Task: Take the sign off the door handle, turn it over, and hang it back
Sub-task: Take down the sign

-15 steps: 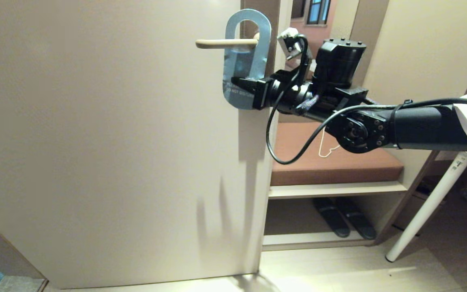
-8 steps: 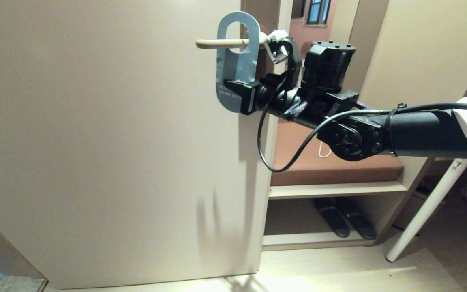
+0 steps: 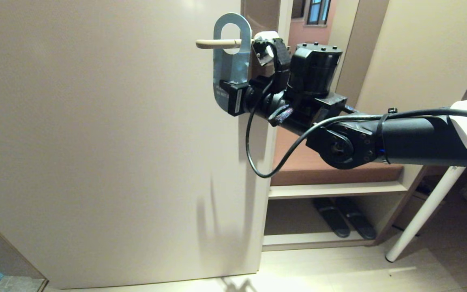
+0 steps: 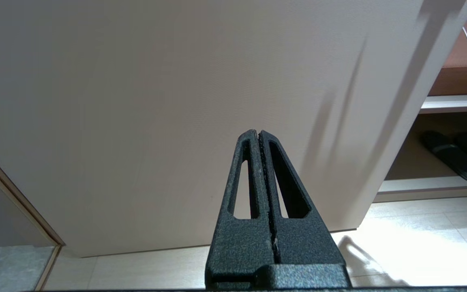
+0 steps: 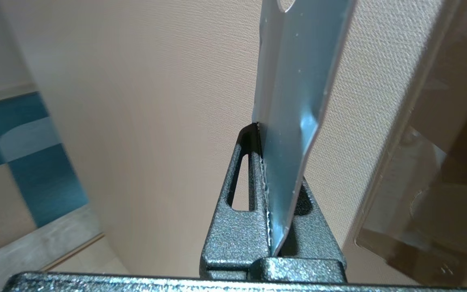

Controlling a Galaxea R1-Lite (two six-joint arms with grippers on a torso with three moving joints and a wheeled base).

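Head view first: the right gripper [image 3: 228, 98] is pinched tight on the bottom of the sign [image 3: 231, 61]. The sign is blue and shiny, and its round hole is around the door handle [image 3: 217, 43]. A second ago the sign sat close to the tall backplate [image 3: 262, 16], near the root of the handle. Now it has slid along the lever toward the free tip, and the arm has slid the same way with it. The sign has also turned a bit, so it looks thinner. I think this means the robot is pulling the sign off the handle. That is the first step, and it is not done, because the lever is still inside the hole. Turning the sign over and hanging it back come after. The door [image 3: 108, 142] is big and pale. Past its edge there are shelves with dark slippers [image 3: 343, 217] low down.

Left wrist view: the left gripper [image 4: 260, 136] has its two fingers pressed together with nothing between them. It just points at the door and does no work.

Right wrist view: the sign [image 5: 294, 105] stands up between the two black fingers [image 5: 241, 190], held fast at its bottom edge. The door is right behind it.
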